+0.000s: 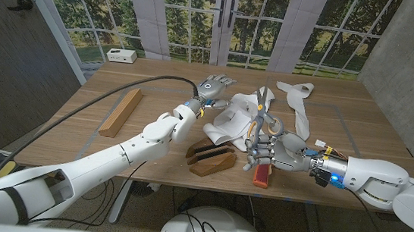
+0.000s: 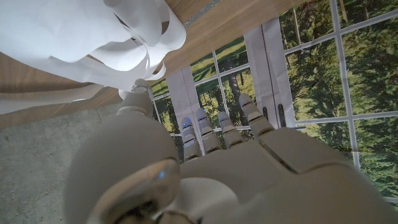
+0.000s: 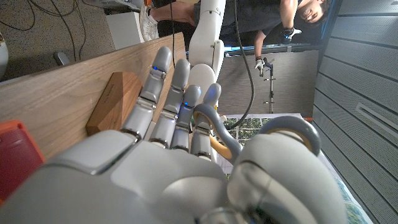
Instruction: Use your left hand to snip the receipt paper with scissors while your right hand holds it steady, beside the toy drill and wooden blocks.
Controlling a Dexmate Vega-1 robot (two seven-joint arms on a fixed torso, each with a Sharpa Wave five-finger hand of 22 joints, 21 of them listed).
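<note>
A wooden table (image 1: 151, 137) stands before tall windows. The scissors (image 1: 258, 119) are in the right hand (image 1: 270, 151), not the left. Its fingers (image 1: 259, 147) are curled through and around the grey handle loops, grasping them; the right wrist view shows a grey loop (image 3: 292, 127) hooked beside the thumb. The scissors' long axis runs away from the robot, slightly tilted: handles at the fingers, blades rising beyond the fingertips toward the windows. I cannot tell whether the blades are parted.

The paper (image 1: 231, 118) is a crumpled white heap just beyond the right fingertips, between the two hands, and the blades cross in front of it. A separate long white strip (image 1: 297, 103) lies farther off, past the right hand, its length running from the far table edge back toward the robot.

The left hand (image 1: 213, 88) hovers beyond the heap with fingers released and spread, holding nothing. In the left wrist view its fingertips (image 2: 219, 124) point toward the windows, with the paper (image 2: 93, 37) close by the thumb.

Just under the right fingers sits a red-orange object (image 1: 262, 172), probably the drill. Beside the fingers, toward the left arm, lie dark wooden blocks (image 1: 210, 160). A long pale block (image 1: 120, 111) lies well apart, on the far side of the left arm.
</note>
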